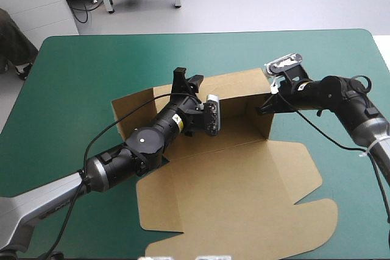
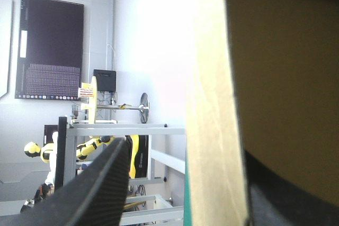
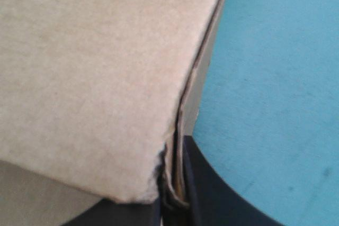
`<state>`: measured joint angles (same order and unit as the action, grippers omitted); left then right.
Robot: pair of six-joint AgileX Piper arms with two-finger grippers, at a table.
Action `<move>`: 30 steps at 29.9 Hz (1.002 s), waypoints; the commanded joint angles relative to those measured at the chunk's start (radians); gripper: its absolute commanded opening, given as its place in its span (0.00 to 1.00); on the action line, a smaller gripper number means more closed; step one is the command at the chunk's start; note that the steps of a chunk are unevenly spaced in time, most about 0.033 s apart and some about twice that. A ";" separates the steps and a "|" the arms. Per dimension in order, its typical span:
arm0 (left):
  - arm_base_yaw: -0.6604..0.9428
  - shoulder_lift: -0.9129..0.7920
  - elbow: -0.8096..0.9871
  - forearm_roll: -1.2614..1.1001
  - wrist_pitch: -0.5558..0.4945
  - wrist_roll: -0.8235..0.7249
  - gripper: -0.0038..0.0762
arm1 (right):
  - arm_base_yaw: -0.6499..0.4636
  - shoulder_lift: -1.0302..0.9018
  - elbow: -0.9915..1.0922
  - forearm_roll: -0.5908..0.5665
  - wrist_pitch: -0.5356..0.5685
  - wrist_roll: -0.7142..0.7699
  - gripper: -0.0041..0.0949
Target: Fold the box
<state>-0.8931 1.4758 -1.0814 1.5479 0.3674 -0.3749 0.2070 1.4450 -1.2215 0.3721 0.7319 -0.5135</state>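
Observation:
The brown box (image 1: 244,181) lies mid-table, its back wall (image 1: 237,86) and right wall (image 1: 263,120) raised and its lid flat toward the front. A side flap (image 1: 131,111) lies at the left. My left gripper (image 1: 187,80) stands open astride the back wall's top edge near its left end. In the left wrist view the board's edge (image 2: 212,130) rises between the two fingers (image 2: 106,183) of the left gripper (image 2: 190,152), the nearer one apart from it. My right gripper (image 1: 263,109) is shut on the box at the back right corner, pinching the doubled board (image 3: 177,183).
The teal-green cover (image 1: 73,89) spreads wide to the left of the box and behind it up to the far edge (image 1: 201,32). A narrower strip of cover (image 1: 353,168) lies right of the lid, under my right arm.

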 commanded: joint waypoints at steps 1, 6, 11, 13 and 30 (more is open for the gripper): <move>-0.051 -0.037 -0.075 0.017 0.073 -0.021 0.59 | -0.002 -0.031 -0.057 -0.155 -0.050 0.149 0.02; -0.130 -0.059 -0.087 0.019 0.197 -0.021 0.58 | -0.002 -0.031 -0.070 -0.199 -0.044 0.178 0.02; -0.194 -0.117 -0.087 0.019 0.281 -0.017 0.43 | -0.002 -0.031 -0.070 -0.214 -0.056 0.224 0.02; -0.205 -0.136 -0.087 0.010 0.307 -0.015 0.19 | -0.002 -0.031 -0.070 -0.214 -0.058 0.223 0.02; -0.205 -0.177 -0.165 -0.524 0.260 0.343 0.04 | -0.002 -0.031 -0.070 -0.212 -0.075 0.223 0.02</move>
<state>-1.0937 1.3353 -1.1666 1.1675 0.6080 -0.1460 0.2070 1.4450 -1.2579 0.1632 0.7284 -0.2886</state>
